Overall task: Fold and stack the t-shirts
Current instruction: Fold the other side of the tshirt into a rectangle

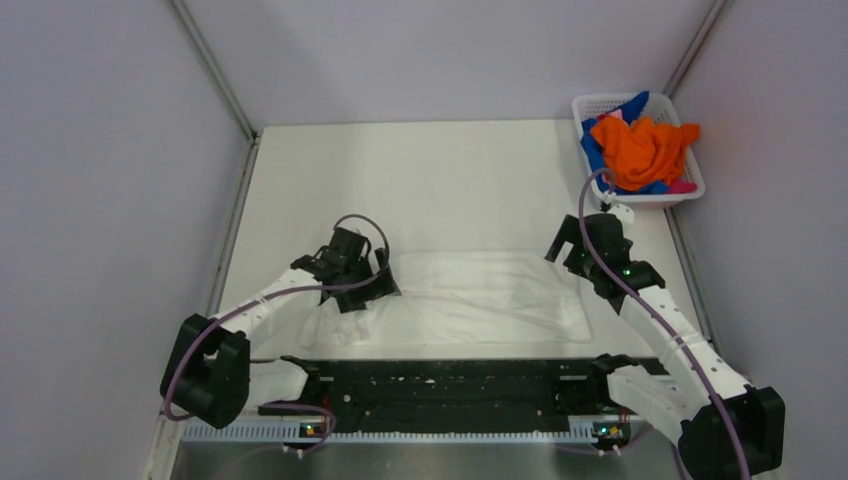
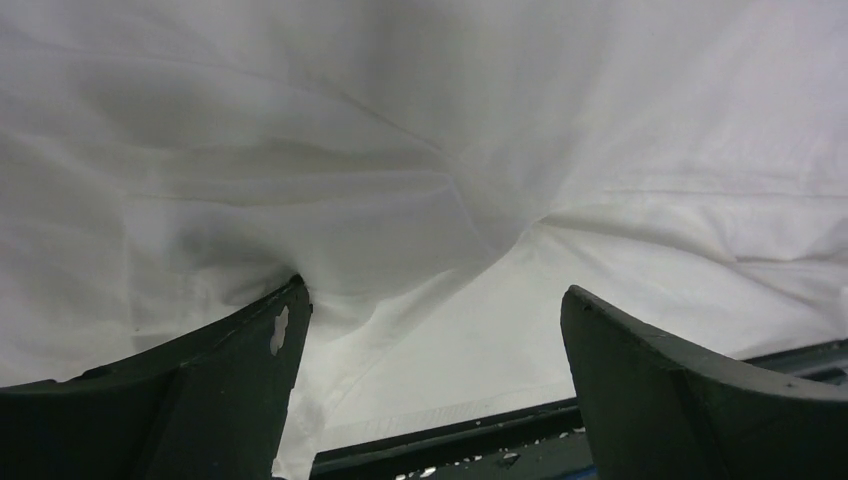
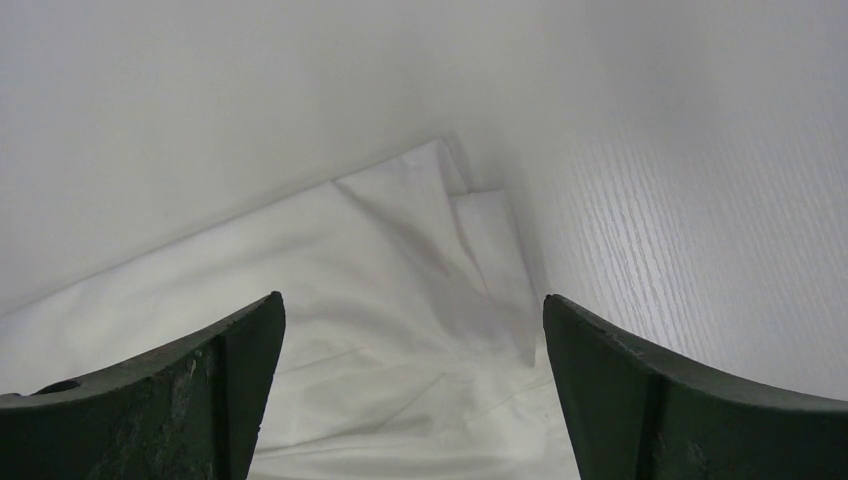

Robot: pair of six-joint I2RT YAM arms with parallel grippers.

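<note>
A large white t-shirt (image 1: 470,295) lies folded lengthwise on the white table, near the front edge. My left gripper (image 1: 362,290) is open at the shirt's left end, low over the rumpled cloth (image 2: 430,200); one finger (image 2: 250,350) touches a fold. My right gripper (image 1: 572,252) is open over the shirt's far right corner (image 3: 440,230), holding nothing. Orange (image 1: 645,150), blue (image 1: 630,108) and pink (image 1: 682,187) shirts are piled in the basket at the far right.
A white lattice basket (image 1: 597,104) stands at the table's far right corner. A black rail (image 1: 450,385) with the arm bases runs along the near edge. Grey walls enclose the table (image 1: 420,180) on three sides.
</note>
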